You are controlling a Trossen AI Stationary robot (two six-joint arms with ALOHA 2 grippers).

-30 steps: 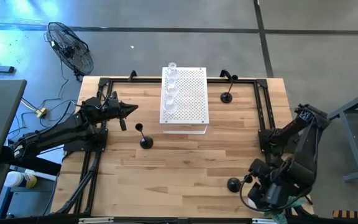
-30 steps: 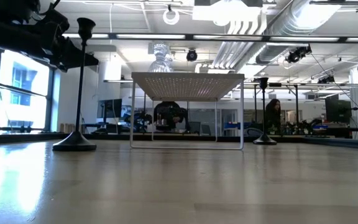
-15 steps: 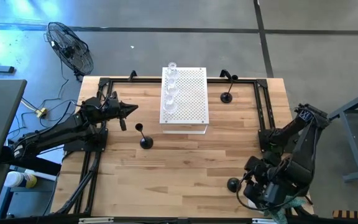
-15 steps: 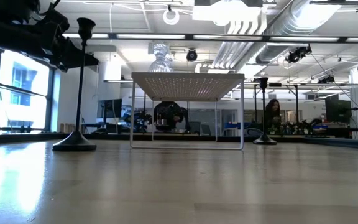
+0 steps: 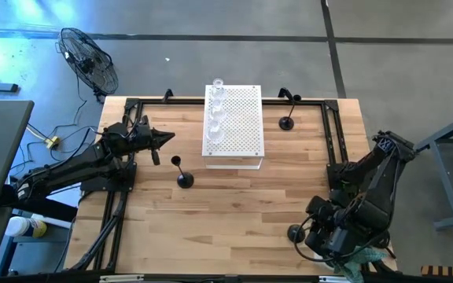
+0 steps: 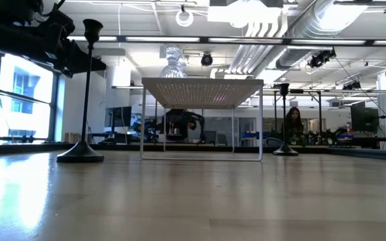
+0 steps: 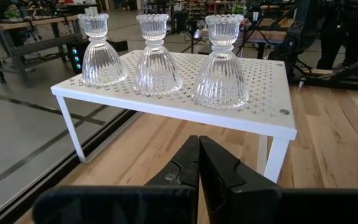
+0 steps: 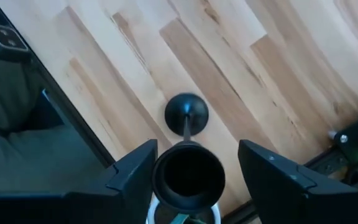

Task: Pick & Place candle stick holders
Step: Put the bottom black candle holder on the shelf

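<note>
A black candle stick holder [image 5: 293, 233] stands upright on its round base [image 8: 186, 113] near the table's near right corner. My right gripper [image 5: 305, 236] is open above it, pointing down. Its two fingers [image 8: 132, 177] stand on either side of the holder's top cup [image 8: 188, 177]. I cannot tell whether one finger touches the cup. A taller black holder [image 5: 183, 179] stands at centre left, and another [image 5: 287, 123] at the far right. Three clear glass holders [image 7: 154, 56] stand on the white perforated board [image 5: 238, 130]. My left gripper [image 5: 166, 139] is shut and empty, left of the board.
Black metal frames [image 5: 333, 141] run along the table's left, right and far sides. The white board stands on thin legs [image 6: 143, 120], with open room beneath it. Bare wood [image 5: 234, 212] lies between the arms. A fan [image 5: 89, 63] stands on the floor beyond the far left corner.
My right gripper has moved toward the table's left edge, over the black holder near the near right corner, and now partly covers its base in the high view. The holder has stayed in place.
</note>
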